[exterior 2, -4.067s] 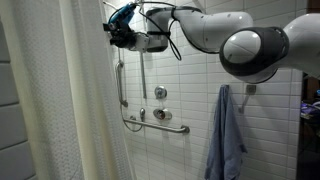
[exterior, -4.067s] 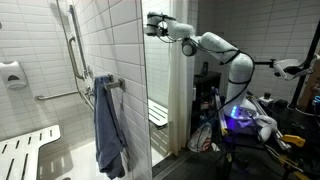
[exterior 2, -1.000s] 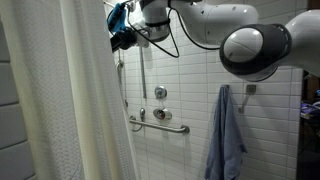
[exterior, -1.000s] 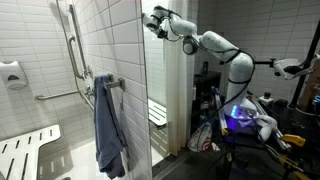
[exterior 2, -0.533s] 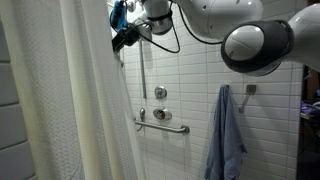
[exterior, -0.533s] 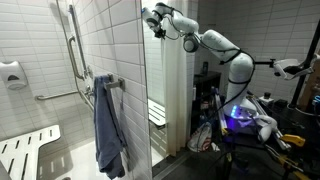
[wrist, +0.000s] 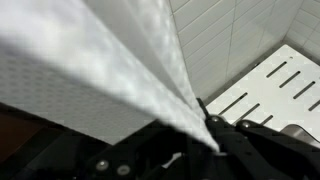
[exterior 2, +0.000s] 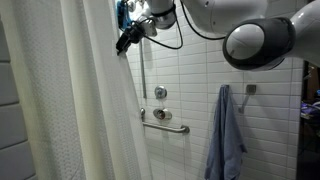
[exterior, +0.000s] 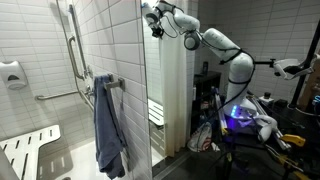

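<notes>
High up by the tiled wall, my gripper [exterior 2: 124, 42] is shut on the edge of the white shower curtain [exterior 2: 70, 100]. In the wrist view the curtain [wrist: 110, 60] fans out from between the black fingers [wrist: 222, 128] and fills most of the picture. In an exterior view the gripper [exterior: 153, 28] sits near the top of the shower opening, beside the curtain [exterior: 177, 90]. The curtain hangs drawn across much of the stall, its edge stretched up to the gripper.
A blue towel [exterior 2: 226, 135] hangs on a hook on the tiled wall. Grab bars [exterior 2: 163, 122] and a shower valve [exterior 2: 160, 93] are on the back wall. A white slatted shower seat [wrist: 270, 85] lies below. Cluttered equipment [exterior: 245, 118] stands behind the arm.
The gripper has moved along the top with the curtain's edge, pulling the curtain farther across the stall; it now covers more of the grab bars.
</notes>
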Available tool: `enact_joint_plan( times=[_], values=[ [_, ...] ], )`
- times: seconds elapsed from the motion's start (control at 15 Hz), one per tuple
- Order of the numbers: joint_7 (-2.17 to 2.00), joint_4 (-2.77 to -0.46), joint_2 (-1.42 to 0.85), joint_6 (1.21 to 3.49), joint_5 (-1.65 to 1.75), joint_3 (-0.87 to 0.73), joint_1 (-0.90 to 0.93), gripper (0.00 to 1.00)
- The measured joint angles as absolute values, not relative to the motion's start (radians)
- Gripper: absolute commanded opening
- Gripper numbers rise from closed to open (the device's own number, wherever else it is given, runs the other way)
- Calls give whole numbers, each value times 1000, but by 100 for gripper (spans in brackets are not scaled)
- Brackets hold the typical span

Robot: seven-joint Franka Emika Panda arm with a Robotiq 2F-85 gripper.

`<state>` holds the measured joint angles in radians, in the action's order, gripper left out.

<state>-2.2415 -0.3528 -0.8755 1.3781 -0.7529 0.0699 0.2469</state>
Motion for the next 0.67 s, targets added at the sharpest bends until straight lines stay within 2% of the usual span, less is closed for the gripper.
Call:
enact_joint_plan(
  times=[0.6,0.67],
  values=[
    [-2327,-353,-842,1372,-713,-33,230,1],
    [-2329,-353,-842,1370,-713,-34,226,27]
  ],
)
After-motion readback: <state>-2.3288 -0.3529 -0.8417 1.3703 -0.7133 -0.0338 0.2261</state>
